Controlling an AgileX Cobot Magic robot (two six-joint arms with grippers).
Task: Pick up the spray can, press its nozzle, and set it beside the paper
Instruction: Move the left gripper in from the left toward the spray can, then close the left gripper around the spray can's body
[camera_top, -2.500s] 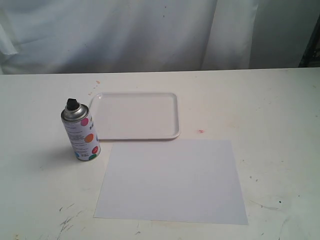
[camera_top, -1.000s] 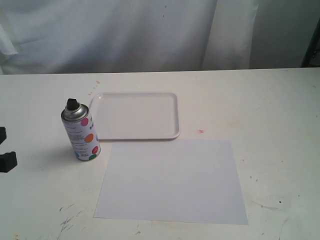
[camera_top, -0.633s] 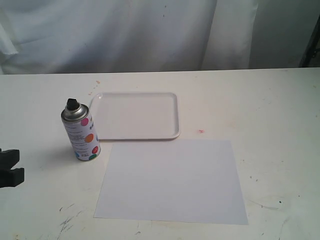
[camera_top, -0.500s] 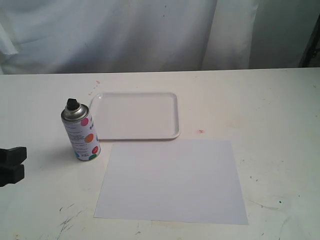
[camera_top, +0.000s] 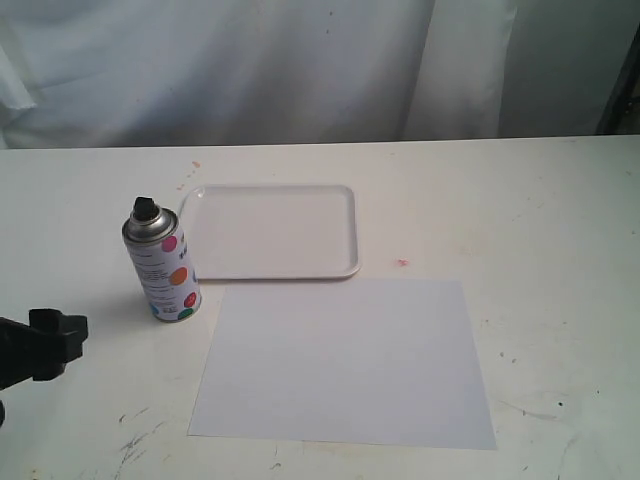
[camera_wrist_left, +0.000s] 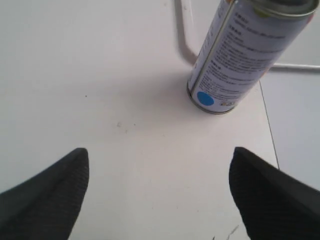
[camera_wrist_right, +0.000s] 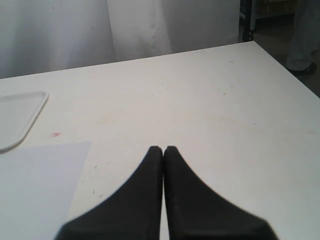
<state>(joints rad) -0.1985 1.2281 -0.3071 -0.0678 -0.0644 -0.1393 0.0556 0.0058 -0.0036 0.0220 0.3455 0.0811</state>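
**Can stands free at the paper's corner; left gripper wide, right gripper closed**

Exterior view: the can (camera_top: 165, 268) stands upright on the table (camera_top: 540, 210) with its nozzle (camera_top: 145, 208) on top. It is just off the far left corner of the paper (camera_top: 340, 360) and just beside the left rim of the tray (camera_top: 352, 232). I cannot tell whether can and tray touch. The tray's near rim runs close along the paper's far edge. The left gripper (camera_top: 62, 338) pokes in at the left edge, near the can, with bare table between them.

Left wrist view: its fingers (camera_wrist_left: 55, 190) are spread wide, with only table between them. The can stands ahead, apart from both. The paper's edge passes beside the can's base.

Right wrist view: the right gripper (camera_wrist_right: 163, 150) has its fingers pressed together tip to tip, holding nothing, over bare table. A paper corner and a tray corner lie off to one side.
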